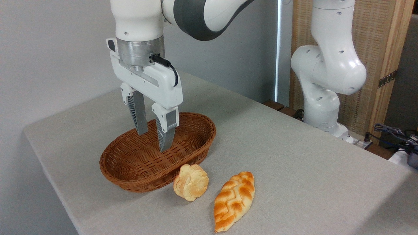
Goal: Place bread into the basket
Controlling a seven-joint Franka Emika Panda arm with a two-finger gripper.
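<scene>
Spreading across the scene, one grey table [294, 169]. Sitting on it, one empty wicker basket [192, 148]. Hanging over the basket, one gripper [153, 141], jaws parted fully, gripping nothing. Lying to the right, one braided loaf [233, 200]. Leaning against the basket's outer wall, one bread [191, 181], tipped on edge.

Grey table [294, 156]; basket [196, 122], bread [191, 181], braided loaf [234, 199]
</scene>
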